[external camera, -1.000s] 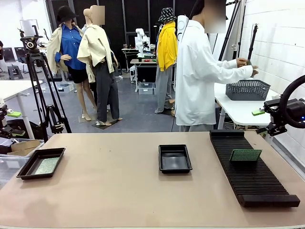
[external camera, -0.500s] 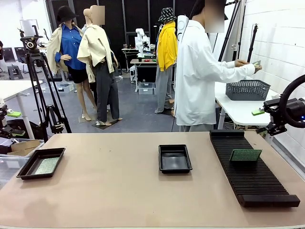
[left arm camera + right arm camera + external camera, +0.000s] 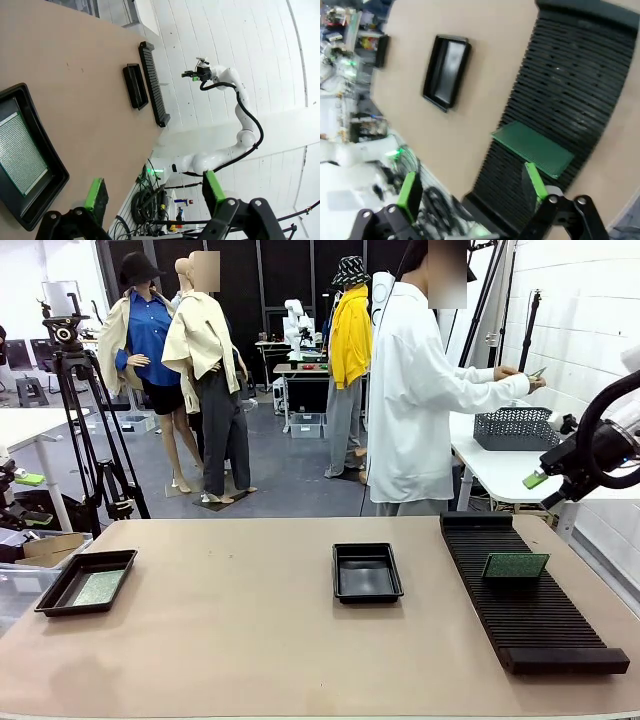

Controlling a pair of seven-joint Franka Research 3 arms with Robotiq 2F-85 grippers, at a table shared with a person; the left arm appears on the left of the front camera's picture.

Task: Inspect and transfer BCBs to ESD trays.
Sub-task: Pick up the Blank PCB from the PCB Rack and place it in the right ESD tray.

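The left ESD tray (image 3: pixel 75 611) sits at the table's left edge with a pale green BCB (image 3: pixel 99 587) lying flat in it. A second ESD tray (image 3: pixel 367 574) lies bare at mid-table. Another green BCB (image 3: pixel 515 565) stands in the black slotted rack (image 3: pixel 530 605) on the right. In the left wrist view my left gripper (image 3: pixel 155 190) hangs open above the tray (image 3: pixel 45 145) and its BCB (image 3: pixel 20 150). My right gripper (image 3: pixel 540 478) is raised at the far right. It is open (image 3: pixel 472 187) above the racked BCB (image 3: pixel 532 148).
A person in a white coat stands behind the table, turned right, holding a small board (image 3: pixel 537 373) up in both hands. A grey basket (image 3: pixel 518 428) sits on the white side table behind. A wide stretch of bare brown tabletop lies between trays and rack.
My right arm has turned its gripper above the rack's far end. The person has tilted the board in their hands. Trays and BCBs have not moved.
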